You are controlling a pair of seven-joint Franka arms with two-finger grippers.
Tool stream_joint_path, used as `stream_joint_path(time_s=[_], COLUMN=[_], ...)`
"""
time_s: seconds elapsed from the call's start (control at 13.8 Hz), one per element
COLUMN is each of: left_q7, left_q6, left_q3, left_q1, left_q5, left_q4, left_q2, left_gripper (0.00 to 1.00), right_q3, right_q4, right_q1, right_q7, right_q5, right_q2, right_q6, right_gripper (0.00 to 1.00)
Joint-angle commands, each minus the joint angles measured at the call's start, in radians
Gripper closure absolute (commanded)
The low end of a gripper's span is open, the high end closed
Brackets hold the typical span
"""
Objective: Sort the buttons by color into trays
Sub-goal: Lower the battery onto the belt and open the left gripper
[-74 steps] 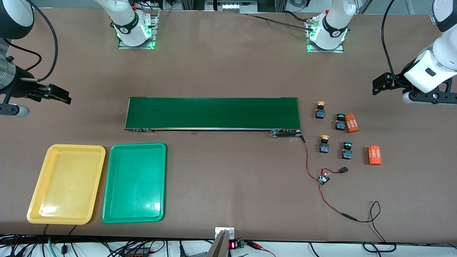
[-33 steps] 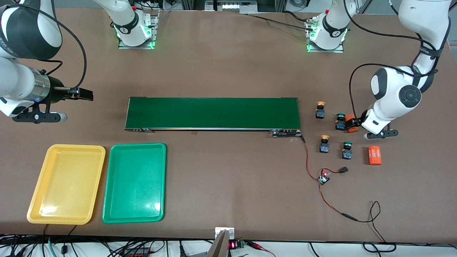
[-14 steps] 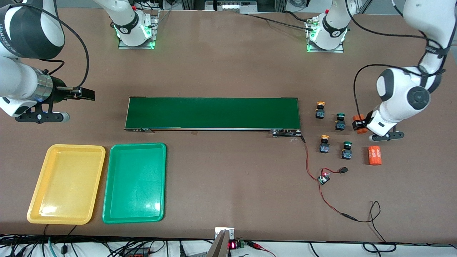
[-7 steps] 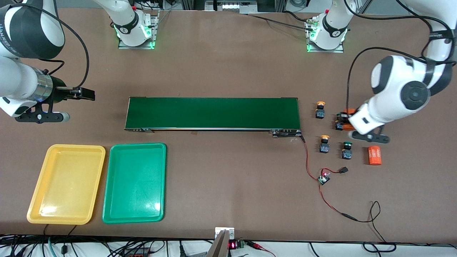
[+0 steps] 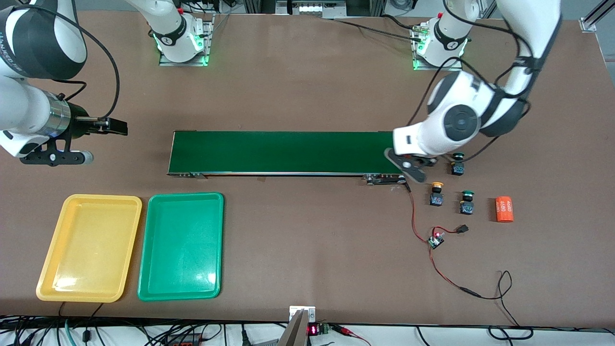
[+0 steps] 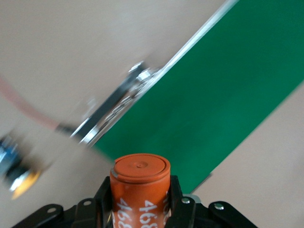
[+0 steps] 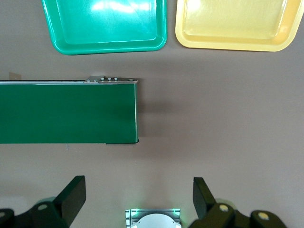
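Observation:
Three buttons show on the table past the conveyor's left-arm end: a green-capped one (image 5: 457, 165), a yellow-capped one (image 5: 436, 194) and a green-capped one (image 5: 466, 202). The second yellow button is hidden under the left arm. A blurred yellow cap (image 6: 20, 176) shows in the left wrist view. My left gripper (image 5: 424, 161) is over the conveyor's end, shut on an orange "4680" cylinder (image 6: 140, 183). The yellow tray (image 5: 89, 247) and green tray (image 5: 181, 246) lie empty side by side, also seen in the right wrist view (image 7: 237, 23) (image 7: 109, 28). My right gripper (image 5: 111, 126) waits open and empty.
The dark-green conveyor belt (image 5: 286, 152) spans the table's middle. Another orange "4680" cylinder (image 5: 503, 209) lies beside the nearer green button. A tiny circuit board (image 5: 436, 239) with red wires lies nearer the front camera than the buttons.
My left arm came down beside the farther green button, closed on the orange cylinder there, lifted it and carried it over the conveyor's end. The right arm swung in early, then stayed.

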Motion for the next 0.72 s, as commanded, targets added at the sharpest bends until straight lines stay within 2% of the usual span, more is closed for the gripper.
stream_joint_path(time_s=[0.0,0.22,0.43,0.51,0.65], left_q7=[0.219,0.417,0.543,0.543,0.542], left_q6=[0.068,0.119,0.150,0.150,0.141], left_q3=[-0.041,-0.039,-0.039,-0.038,-0.039], left_q1=[-0.034,-0.065,-0.070,-0.076,-0.082], left_q5=[0.013,0.024,0.123,0.145,0.147], left_q4=[0.032,-0.001,0.001,-0.001,-0.001], left_q2=[0.054,0.068,0.117,0.118,0.124], left_gripper=[0.71,0.71,0.70,0.64,0.00], right_q3=[0.000,0.000,-0.001,-0.001,-0.001], right_q4=[0.000,0.000,0.000,0.000,0.000], right_q1=[-0.005,-0.006,-0.006,-0.009,-0.009], right_q7=[-0.012,-0.012,-0.012,-0.012,-0.012], right_q5=[0.015,0.015,0.015,0.015,0.015], right_q2=[-0.006,-0.006,0.000,0.000,0.000], right_q6=[-0.012,-0.012,-0.013,-0.013,-0.012], right_gripper=[0.00,0.00,0.00,0.00,0.00])
